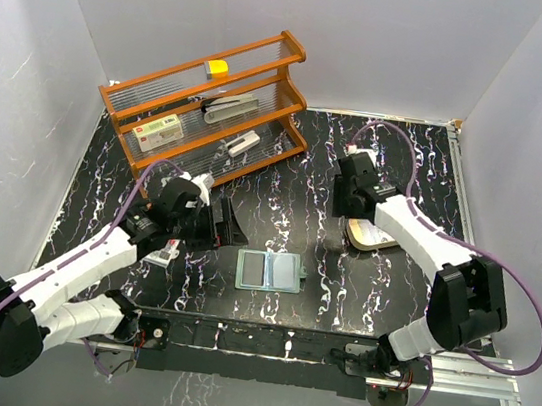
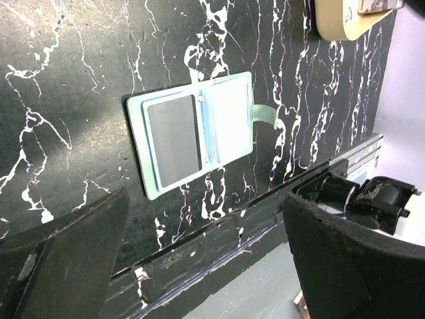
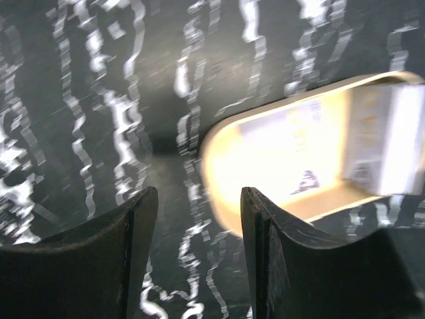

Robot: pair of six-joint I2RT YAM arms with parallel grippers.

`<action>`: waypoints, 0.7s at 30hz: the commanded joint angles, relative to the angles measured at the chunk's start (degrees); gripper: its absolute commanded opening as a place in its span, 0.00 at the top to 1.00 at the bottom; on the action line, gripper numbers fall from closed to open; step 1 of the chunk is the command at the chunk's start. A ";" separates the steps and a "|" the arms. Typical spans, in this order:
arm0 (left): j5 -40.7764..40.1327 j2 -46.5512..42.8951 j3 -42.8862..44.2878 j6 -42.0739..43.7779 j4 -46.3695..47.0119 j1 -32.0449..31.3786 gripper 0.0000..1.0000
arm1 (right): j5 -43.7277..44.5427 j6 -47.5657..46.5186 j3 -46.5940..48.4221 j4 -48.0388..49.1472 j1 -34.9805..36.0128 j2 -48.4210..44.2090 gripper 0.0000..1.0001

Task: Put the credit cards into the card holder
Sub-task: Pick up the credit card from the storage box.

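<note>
marbled table (image 1: 408, 162) bears one card holder (image 1: 272, 271); left gripper (image 2: 206, 203), right gripper (image 3: 198, 194) both spread.

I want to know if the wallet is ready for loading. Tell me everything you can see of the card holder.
The card holder lies opened flat, inside up, on the black marbled table, near the front edge between the two arms. Its lining looks pale blue-green, like soft plastic or leatherette. One half carries a dark grey rectangle; whether that is a card or a window I cannot tell. The other half shows pale pockets. A small closing tab sticks out from the pocket side. Only the table touches it.
</note>
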 commanded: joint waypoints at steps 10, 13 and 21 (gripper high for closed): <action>0.43 -5.05 0.97 4.77 -9.47 0.31 0.01 | 20.99 -9.37 11.06 -3.12 -10.10 8.54 0.48; 0.12 -5.55 0.95 4.78 -9.83 0.26 0.01 | 22.80 -10.86 12.01 -3.72 -11.52 10.84 0.48; 2.65 -5.84 -1.21 3.02 -6.78 0.30 0.01 | 23.87 -12.16 12.00 -3.52 -13.42 14.66 0.48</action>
